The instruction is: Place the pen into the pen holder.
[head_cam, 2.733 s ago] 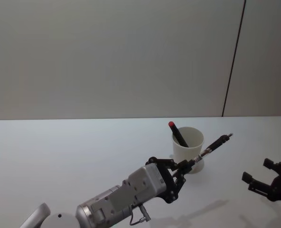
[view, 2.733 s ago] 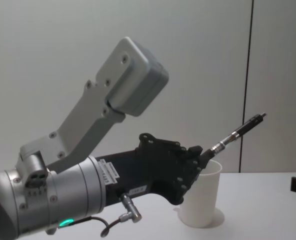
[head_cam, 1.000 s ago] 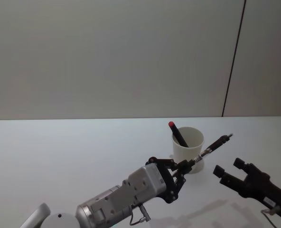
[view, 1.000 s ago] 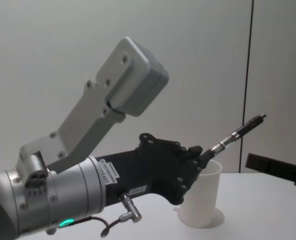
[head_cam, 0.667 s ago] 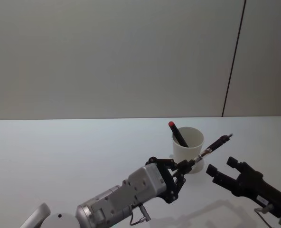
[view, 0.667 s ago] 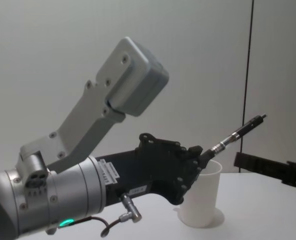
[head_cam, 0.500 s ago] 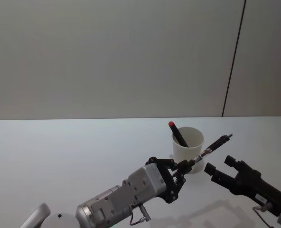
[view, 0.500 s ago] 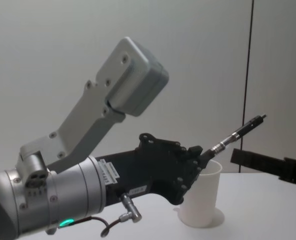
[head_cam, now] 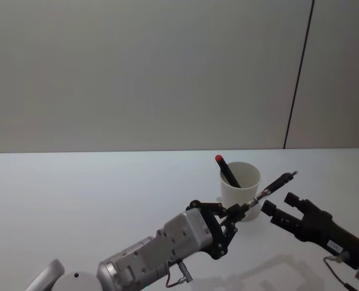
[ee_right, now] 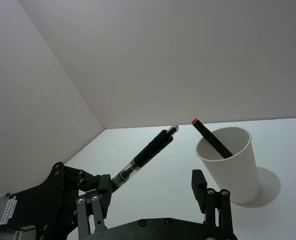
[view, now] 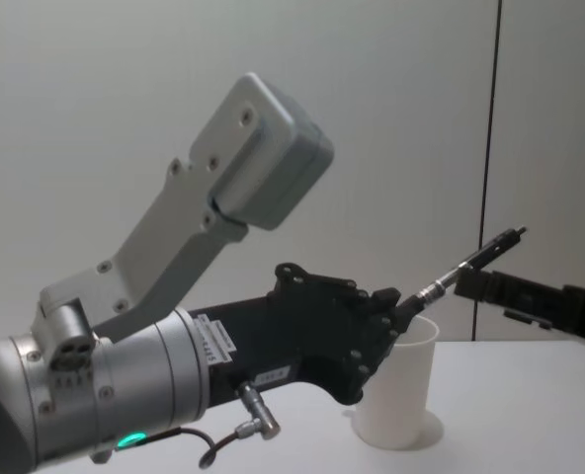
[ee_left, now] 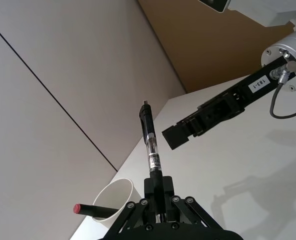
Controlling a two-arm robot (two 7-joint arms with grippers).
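My left gripper (head_cam: 231,213) is shut on the lower end of a slim black and clear pen (head_cam: 269,190), which slants up and to the right in front of the pen holder (head_cam: 241,189). The holder is a white paper cup, and a black pen with a red cap (head_cam: 227,170) leans inside it. My right gripper (head_cam: 279,203) is open just right of the cup, close to the held pen's free end without touching it. In the right wrist view the pen (ee_right: 144,154) lies ahead of the open fingers (ee_right: 203,189). The chest view shows the right gripper (view: 482,284) right beside the pen tip (view: 510,235).
The white table (head_cam: 94,194) runs wide to the left of the cup and meets a plain grey wall. My left arm's grey forearm (view: 223,188) rises large in the chest view, covering the left half of the table.
My right gripper has come in from the lower right, up and leftward, until it is next to the held pen's free end. The left gripper, pen and cup have stayed still.
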